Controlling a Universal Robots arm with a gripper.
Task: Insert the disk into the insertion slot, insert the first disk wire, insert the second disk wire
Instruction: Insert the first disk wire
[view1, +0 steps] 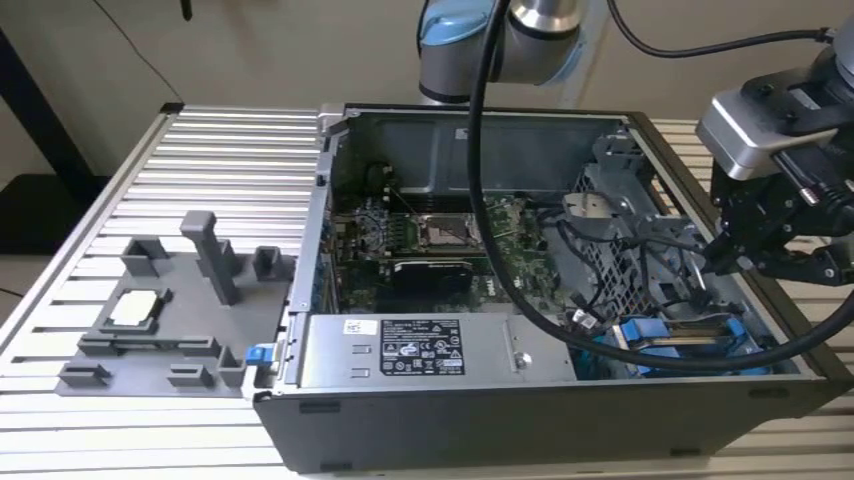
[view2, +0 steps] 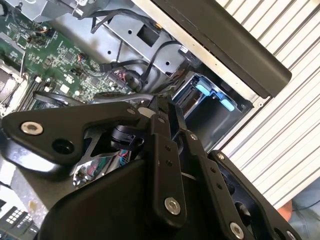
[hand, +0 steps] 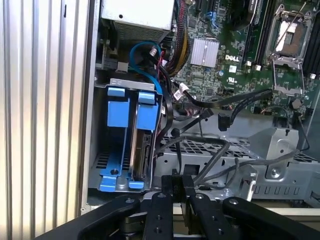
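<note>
Black two-finger gripper (hand: 182, 181) hovered above edge of black computer case (view1: 534, 430); jaws nearly closed, likely on something thin. Silver-grey disk in blue plastic carrier (hand: 144, 150) sat in grey sheet-metal insertion slot (hand: 100, 165) at case corner.

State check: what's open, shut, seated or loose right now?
Computer case: side open, interior exposed.
Disk: standing on edge inside the insertion slot.
Black wire connector: loose, not plugged in.
Hand: nearly shut, likely on something thin, above the case's edge by the slot.
</note>
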